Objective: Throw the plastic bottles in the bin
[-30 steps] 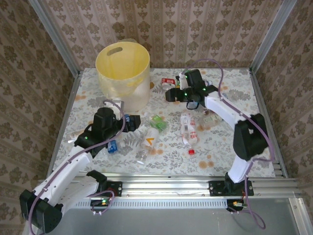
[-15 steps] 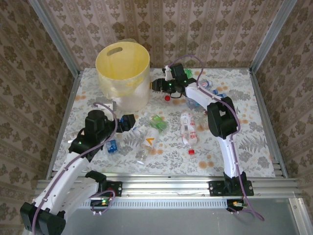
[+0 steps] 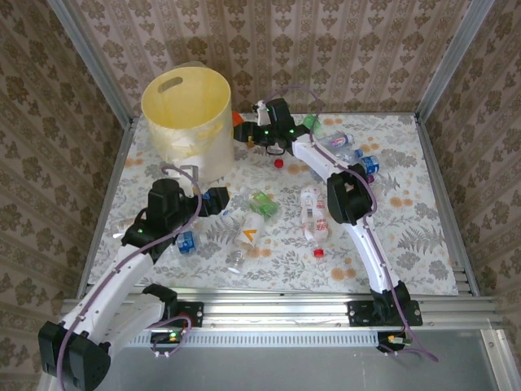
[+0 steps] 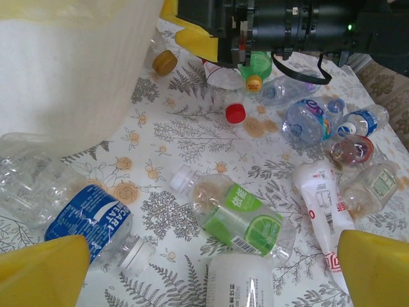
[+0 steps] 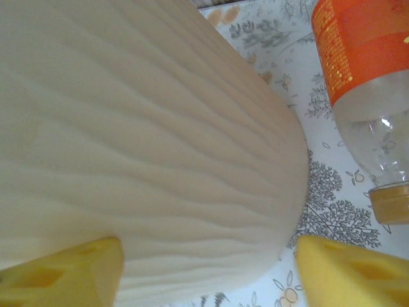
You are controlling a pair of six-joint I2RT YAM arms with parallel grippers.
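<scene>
The pale yellow bin [image 3: 183, 122] stands at the far left; its ribbed wall [image 5: 140, 141] is close in front of my right gripper [image 5: 208, 256], which is open and holds nothing. An orange-labelled bottle [image 5: 358, 57] lies free beside the bin [image 3: 237, 119]. My right gripper [image 3: 246, 135] reaches next to the bin's right side. My left gripper [image 3: 213, 201] is open and empty over a green-labelled bottle [image 4: 239, 217], a white bottle [image 4: 239, 281] and a blue-labelled bottle [image 4: 86, 220]. Its yellow fingertips [image 4: 45, 272] frame them.
More bottles lie mid-table: a red-and-white one [image 3: 313, 213], a white one [image 3: 251, 230], a blue-labelled one [image 3: 187, 242]. Several sit at the far right [image 3: 354, 153]. Red-capped bottles lie on the flowered cloth. Metal posts and papered walls close the table in.
My right arm has swung left up to the bin. The bin has shifted left. The orange-labelled bottle now lies beside the bin. The left arm barely moved.
</scene>
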